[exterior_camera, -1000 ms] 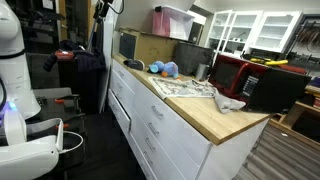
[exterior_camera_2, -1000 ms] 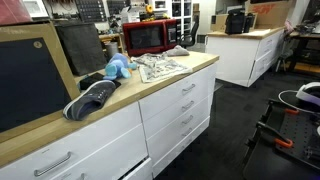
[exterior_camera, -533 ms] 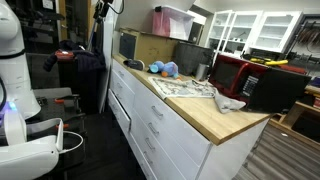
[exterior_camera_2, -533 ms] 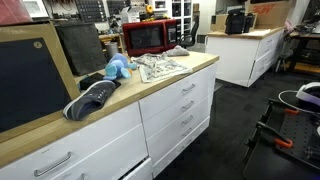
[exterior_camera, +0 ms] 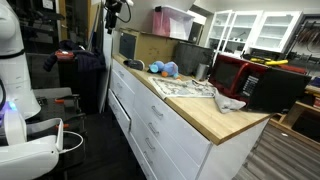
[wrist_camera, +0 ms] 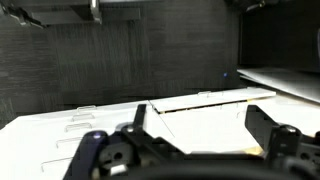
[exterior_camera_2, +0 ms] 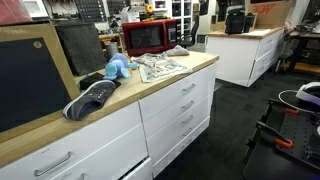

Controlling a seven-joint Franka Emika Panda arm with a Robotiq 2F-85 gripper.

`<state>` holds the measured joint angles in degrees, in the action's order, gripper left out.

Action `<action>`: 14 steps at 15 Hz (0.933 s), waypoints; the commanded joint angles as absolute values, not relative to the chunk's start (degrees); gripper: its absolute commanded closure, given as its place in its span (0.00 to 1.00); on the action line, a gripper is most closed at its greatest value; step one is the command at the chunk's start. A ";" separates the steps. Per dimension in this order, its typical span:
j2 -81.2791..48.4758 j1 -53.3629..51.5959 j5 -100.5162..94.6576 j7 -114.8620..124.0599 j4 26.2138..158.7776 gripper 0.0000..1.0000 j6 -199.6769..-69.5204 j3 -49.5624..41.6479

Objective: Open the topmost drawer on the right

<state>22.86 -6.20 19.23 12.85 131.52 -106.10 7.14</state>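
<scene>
The topmost drawer (exterior_camera_2: 180, 90) on the right is shown closed, its flat white front flush with the cabinet and its small metal bar handle untouched. It sits directly under the wooden edge of the table (exterior_camera_2: 142, 87), at the head of a stack of white drawer fronts. In an exterior view the same drawer (exterior_camera: 152, 108) is seen from the opposite end, just below the table top (exterior_camera: 215, 118).

The robot arm (exterior_camera: 113, 12) is pictured high at the far end of the cabinet run, well apart from the drawer. In the wrist view the Robotiq gripper (wrist_camera: 200, 125) is seen with its fingers (wrist_camera: 262, 122) spread wide and nothing held between them. The white cabinet (wrist_camera: 60, 120) lies beyond them at a distance. Which drawer front is faced there cannot be told.

On the table a red microwave (exterior_camera: 240, 75) is set at one end, with a grey cloth (exterior_camera: 228, 100) just beside it. A spread newspaper (exterior_camera_2: 158, 67) is laid flat near the middle, and a blue plush toy (exterior_camera_2: 118, 67) is placed next to it. A dark shoe (exterior_camera_2: 90, 98) is seen near the table's front edge, beside a dark framed board (exterior_camera_2: 30, 85) that is propped upright on the table top.
</scene>
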 commanded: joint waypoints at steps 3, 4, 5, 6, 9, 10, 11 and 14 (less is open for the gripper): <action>18.79 -4.89 19.43 14.88 142.29 0.00 -130.94 8.09; 17.58 -4.83 19.39 15.50 143.88 0.00 -136.24 8.05; 15.85 -4.82 18.92 16.44 145.23 0.00 -140.75 8.18; 13.80 -4.62 18.30 18.06 146.62 0.00 -146.07 8.48; 7.10 -3.17 13.30 25.42 148.62 0.00 -156.84 9.52; 4.41 -2.11 9.77 29.65 148.90 0.00 -159.96 10.02; 2.09 -1.11 5.72 34.23 148.94 0.00 -162.10 10.15; -4.81 -0.22 -8.58 48.93 147.51 0.00 -165.70 6.55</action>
<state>1.02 -1.31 1.20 37.96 149.44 -162.81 8.97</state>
